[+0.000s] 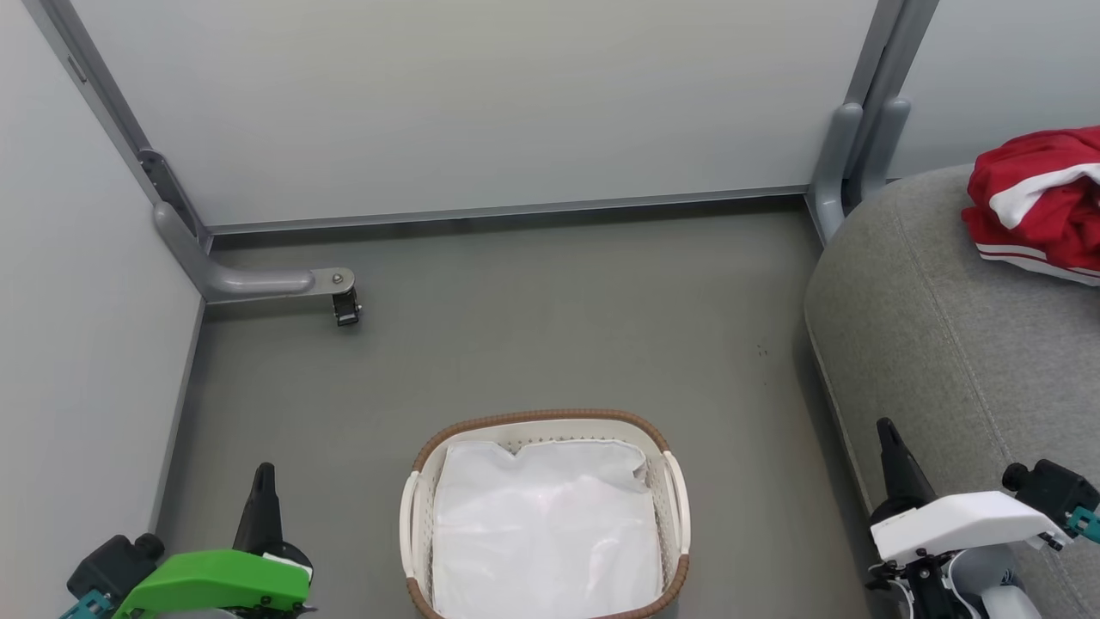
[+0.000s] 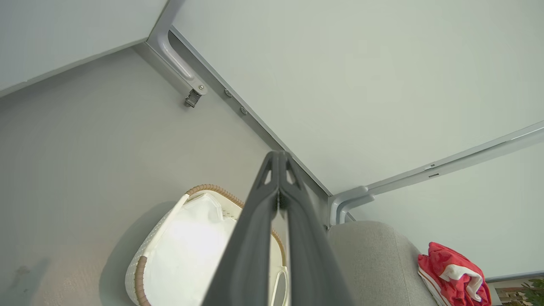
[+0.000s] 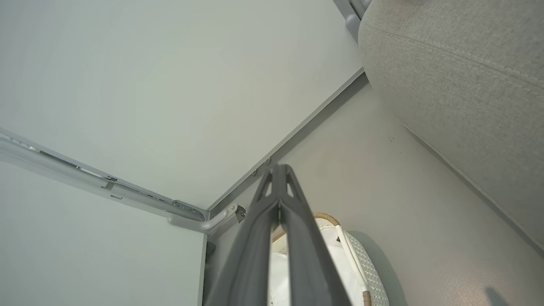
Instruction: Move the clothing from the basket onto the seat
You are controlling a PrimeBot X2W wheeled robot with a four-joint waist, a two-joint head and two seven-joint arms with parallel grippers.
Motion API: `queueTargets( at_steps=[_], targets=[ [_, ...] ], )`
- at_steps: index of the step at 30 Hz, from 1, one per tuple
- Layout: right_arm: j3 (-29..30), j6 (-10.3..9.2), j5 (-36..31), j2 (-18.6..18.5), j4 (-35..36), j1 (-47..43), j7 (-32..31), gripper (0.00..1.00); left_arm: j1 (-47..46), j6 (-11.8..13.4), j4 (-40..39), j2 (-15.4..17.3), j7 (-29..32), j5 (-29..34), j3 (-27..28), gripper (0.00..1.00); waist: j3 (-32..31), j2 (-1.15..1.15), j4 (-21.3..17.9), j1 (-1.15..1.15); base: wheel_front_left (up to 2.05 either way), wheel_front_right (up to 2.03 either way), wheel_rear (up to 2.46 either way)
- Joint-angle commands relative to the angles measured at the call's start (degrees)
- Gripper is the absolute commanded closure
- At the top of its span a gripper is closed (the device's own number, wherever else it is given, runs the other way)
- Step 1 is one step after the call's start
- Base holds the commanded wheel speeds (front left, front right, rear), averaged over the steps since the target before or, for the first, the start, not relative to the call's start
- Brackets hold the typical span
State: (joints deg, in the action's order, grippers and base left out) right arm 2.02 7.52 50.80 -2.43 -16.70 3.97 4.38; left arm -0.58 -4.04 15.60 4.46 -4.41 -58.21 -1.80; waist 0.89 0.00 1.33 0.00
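From my station, the basket point(image 1: 541, 417) sits on the floor point(image 1: 559, 327) at the lower middle of the head view, and I use it as my reference. Inside it I see the plain white sheet point(image 1: 546, 524) lining it and no red fabric on top; whether anything lies under the sheet I cannot tell. The clothing point(image 1: 1035, 202) lies in a crumpled red heap with white stripes, well apart from the basket, beyond it and to its right, resting on the seat point(image 1: 928, 344), whose rounded grey corner stands just right of the basket. The left gripper point(image 2: 279, 159) hangs to the left of the basket, its fingers pressed together at the tips with nothing between them. The right gripper point(image 3: 279, 170) hangs to the basket's right, by the seat's edge, its fingers likewise closed tip to tip and empty. I judge the transfer finished, or very nearly so: the red garments I can see are on the seat, and what remains is at most a check beneath the sheet.
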Motion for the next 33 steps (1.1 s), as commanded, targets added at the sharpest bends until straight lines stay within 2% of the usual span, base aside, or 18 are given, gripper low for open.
queueTargets(
  at_steps=[1,33],
  targets=[
    [0.4,-0.02,1.9,-0.3,0.9,1.1,-0.5,1.0,-1.5,-0.4,-0.7,0.0,0.5,-1.7,0.6,1.0,0.0,0.0,0.0,0.0,0.0,0.0,0.0],
    [2.5,-0.04,21.2,-0.5,1.9,1.8,-5.6,1.0,-3.8,-2.0,-1.2,-0.8,5.7,-17.5,4.5,1.0,-0.3,0.0,-0.5,0.0,0.0,0.0,0.0]
  ],
)
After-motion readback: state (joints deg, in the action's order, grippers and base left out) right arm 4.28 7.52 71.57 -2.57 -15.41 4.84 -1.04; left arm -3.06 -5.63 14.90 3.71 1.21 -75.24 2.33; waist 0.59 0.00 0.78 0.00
